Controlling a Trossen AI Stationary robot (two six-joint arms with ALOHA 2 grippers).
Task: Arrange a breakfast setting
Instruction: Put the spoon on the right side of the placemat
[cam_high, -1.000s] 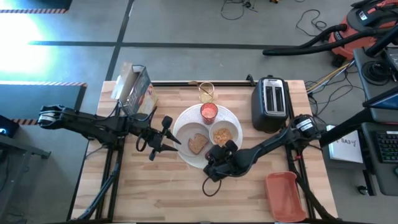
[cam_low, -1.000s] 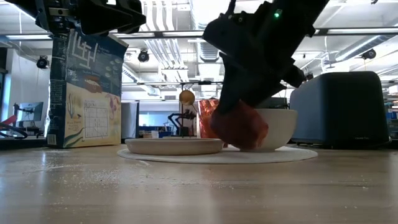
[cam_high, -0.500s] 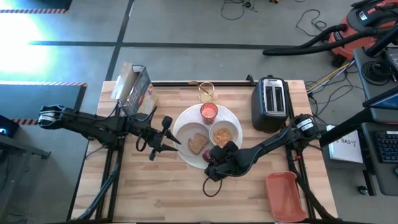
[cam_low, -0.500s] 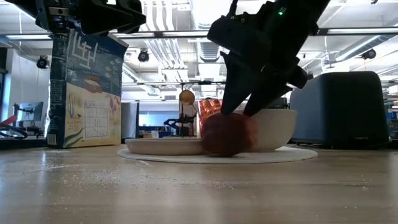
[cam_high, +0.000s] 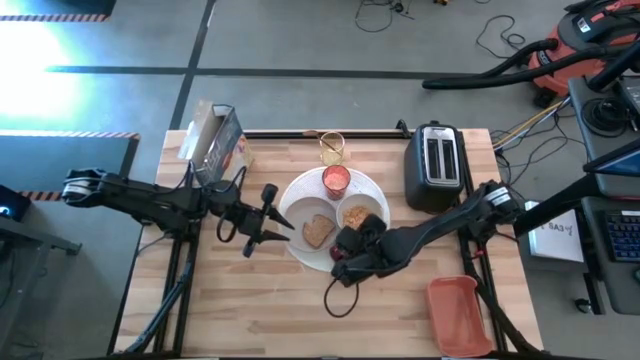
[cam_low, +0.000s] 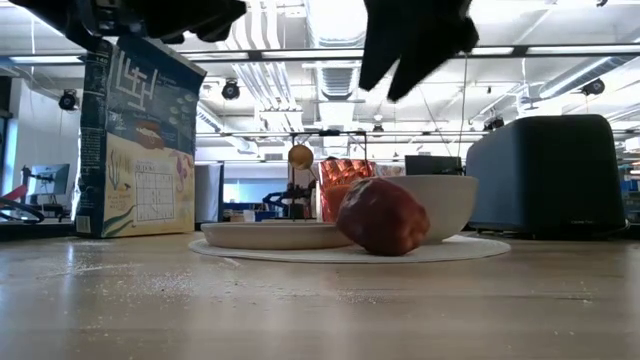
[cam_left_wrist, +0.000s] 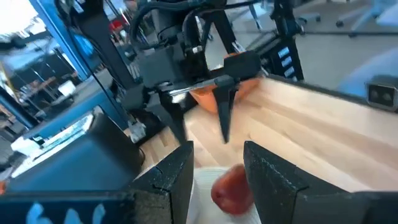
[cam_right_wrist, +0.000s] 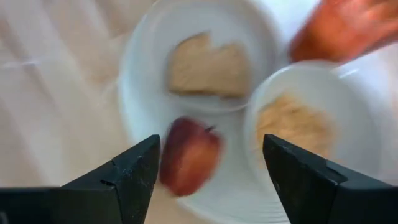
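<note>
Right claw (cam_right_wrist: 208, 171) above red fruit (cam_right_wrist: 189, 155)

A pale wooden table (cam_high: 270, 300) stands on a grey concrete floor (cam_high: 300, 40) crossed by dark tape lines, with bright light glaring at the far left. Black cables (cam_high: 500, 35) and a red vacuum cleaner (cam_high: 580, 45) lie beyond the table, and a desk with a keyboard (cam_high: 625, 235) sits at the right. Ceiling light strips (cam_low: 560, 50) and ducts run overhead.
</note>
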